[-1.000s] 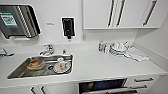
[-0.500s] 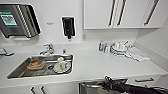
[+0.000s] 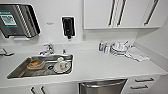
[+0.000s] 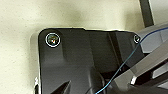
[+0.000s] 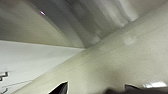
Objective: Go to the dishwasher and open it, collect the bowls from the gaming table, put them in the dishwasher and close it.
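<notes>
first step in hand: the dishwasher (image 3: 103, 85) sits under the bench (image 3: 100, 66), near centre, right of the sink (image 3: 17, 72), door shut. claw states: cannot tell.

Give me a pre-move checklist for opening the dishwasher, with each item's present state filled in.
1. Dishwasher in sight under the counter, between the white cabinet doors and the drawers: ok.
2. Its steel front reads as shut, top edge level under the counter edge: ok.
3. Bar handle located: cannot tell; only the top of the front shows at the head view's bottom edge.
4. Countertop edge above the door free of overhanging items; the plates and cloth sit back near the wall: ok.
5. Gripper fingers ready to grasp: cannot tell from either wrist view.
6. Floor space for the door to drop: cannot tell.
</notes>
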